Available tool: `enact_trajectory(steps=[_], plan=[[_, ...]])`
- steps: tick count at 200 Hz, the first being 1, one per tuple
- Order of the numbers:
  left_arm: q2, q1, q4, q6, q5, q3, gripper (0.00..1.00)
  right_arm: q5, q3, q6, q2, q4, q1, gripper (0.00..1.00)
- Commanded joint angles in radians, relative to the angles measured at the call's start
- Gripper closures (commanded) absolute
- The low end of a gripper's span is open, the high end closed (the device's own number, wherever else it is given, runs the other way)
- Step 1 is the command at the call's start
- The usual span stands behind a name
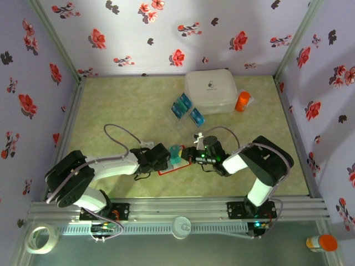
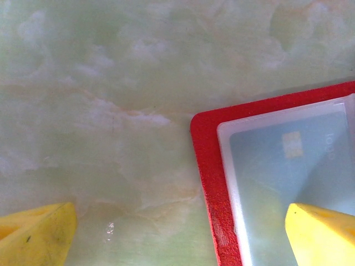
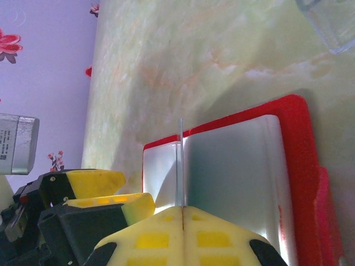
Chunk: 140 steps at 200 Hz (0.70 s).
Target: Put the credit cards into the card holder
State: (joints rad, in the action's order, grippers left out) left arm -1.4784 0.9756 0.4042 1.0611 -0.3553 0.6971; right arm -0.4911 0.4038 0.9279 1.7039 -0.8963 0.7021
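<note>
The red card holder (image 2: 204, 160) lies open on the table near the front edge. Its clear pocket shows a blue-teal credit card with a chip (image 2: 288, 160) inside. My left gripper (image 2: 180, 215) is open and straddles the holder's left edge, with one yellow fingertip (image 2: 321, 235) over the pocket. My right gripper (image 3: 183, 208) is shut on a thin credit card (image 3: 179, 160), seen edge-on and held upright over the open holder (image 3: 299, 144). From above, this teal card (image 1: 175, 154) sits between the left gripper (image 1: 165, 157) and the right gripper (image 1: 191, 155). Three more cards (image 1: 181, 103) lie beside the white case.
A big white rounded case (image 1: 211, 90) stands at the back, with an orange bottle (image 1: 242, 101) to its right. Flowered walls close in the table on three sides. A roll of tape (image 1: 41, 238) and another orange-capped bottle (image 1: 321, 243) lie outside the front rail.
</note>
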Motion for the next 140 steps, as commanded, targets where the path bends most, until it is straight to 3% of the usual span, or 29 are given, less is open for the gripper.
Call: enact_trajectory(steps=[1,140], plan=[[-0.003,0.006,0.053,-0.009,-0.009,-0.019,0.03,-0.023,-0.013,0.017,-0.008,-0.033,-0.003,1.0],[-0.006,0.006,0.047,-0.013,-0.013,-0.012,0.04,-0.071,-0.032,0.045,0.041,-0.082,-0.003,1.0]])
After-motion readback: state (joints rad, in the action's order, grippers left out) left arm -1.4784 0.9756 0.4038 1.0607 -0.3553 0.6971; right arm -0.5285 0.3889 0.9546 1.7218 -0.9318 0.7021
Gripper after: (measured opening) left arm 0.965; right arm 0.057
